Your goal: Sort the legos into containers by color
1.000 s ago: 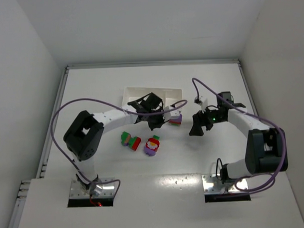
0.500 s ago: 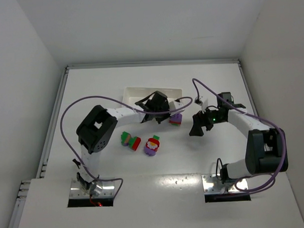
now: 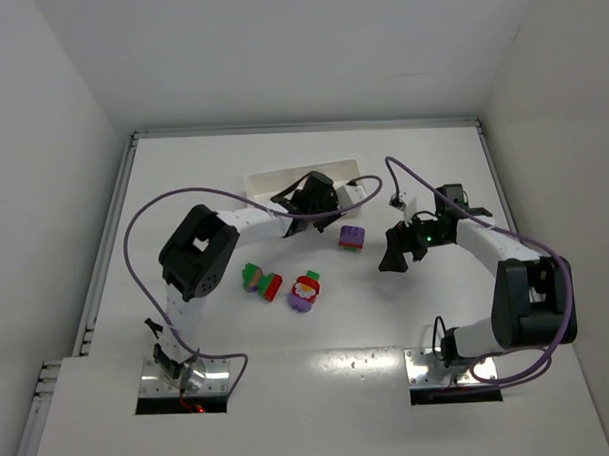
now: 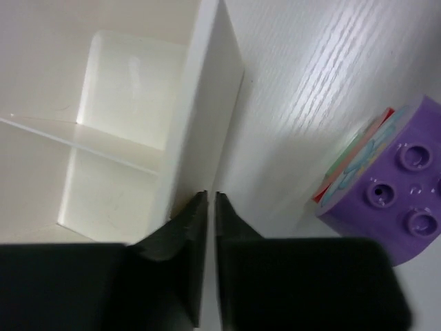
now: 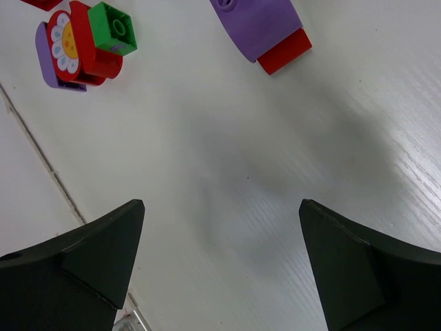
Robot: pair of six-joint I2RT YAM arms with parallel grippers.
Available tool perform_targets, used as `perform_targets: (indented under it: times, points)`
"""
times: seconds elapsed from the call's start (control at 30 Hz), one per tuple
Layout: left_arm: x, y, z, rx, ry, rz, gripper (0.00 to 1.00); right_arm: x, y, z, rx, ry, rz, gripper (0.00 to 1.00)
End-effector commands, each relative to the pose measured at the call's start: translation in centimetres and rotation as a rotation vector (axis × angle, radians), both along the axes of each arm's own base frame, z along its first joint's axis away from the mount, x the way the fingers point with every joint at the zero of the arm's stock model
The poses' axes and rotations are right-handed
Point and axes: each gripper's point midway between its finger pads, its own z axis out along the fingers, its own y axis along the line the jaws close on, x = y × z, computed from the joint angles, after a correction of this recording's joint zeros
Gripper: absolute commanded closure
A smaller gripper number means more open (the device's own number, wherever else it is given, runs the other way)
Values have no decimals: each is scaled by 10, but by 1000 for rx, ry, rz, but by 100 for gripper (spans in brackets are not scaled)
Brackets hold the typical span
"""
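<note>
Left claw [image 4: 211,198] is just outside the tray [image 4: 198,117] rim; right claw [image 5: 222,207] gapes wide over the table [image 5: 324,131].

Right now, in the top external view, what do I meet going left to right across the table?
Green-pink-red plastic brick clump → red-purple-green clump with a flower face → purple-topped brick clump → right tool, open. Left out: the white plastic tray, beside the left tool, overlaps them.
</note>
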Motion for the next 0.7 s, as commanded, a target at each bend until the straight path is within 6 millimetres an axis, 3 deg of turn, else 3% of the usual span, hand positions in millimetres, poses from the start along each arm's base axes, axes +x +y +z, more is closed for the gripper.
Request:
perform_targets:
  times: [0.0,0.03,0.07,0.1,0.13,0.27,0.33,0.37,0.43,0.53,0.63,0.67]
  points:
    - [9,-2,32,-52,-16,-6,85,7,1,7,9,-51,4,4]
    - [7,3,34,-46,-1,-26,72,9,1,8,9,-60,4,3]
    - [-10,-1,33,-58,61,-85,61,9,1,8,9,-60,4,3]
    - [-15,3,45,-70,58,-104,51,9,1,8,9,-60,4,3]
    - [-21,5,48,-74,72,-118,46,6,1,5,9,-51,4,3]
    - [-55,18,65,-74,112,-184,43,10,3,8,7,-77,23,1]
    - [-73,30,63,-57,154,-192,43,12,3,10,3,-88,31,1]
    - [-79,34,78,-64,132,-199,43,15,3,14,3,-100,31,1]
    - [-98,46,81,-46,165,-222,43,20,5,20,-7,-140,65,1]
    - [-111,68,108,-58,161,-217,43,34,7,32,-12,-192,87,1]
    - [-119,93,123,-89,184,-164,43,66,12,49,-36,-279,137,1]
    - [-119,100,122,-95,189,-143,41,66,16,48,-39,-261,166,1]
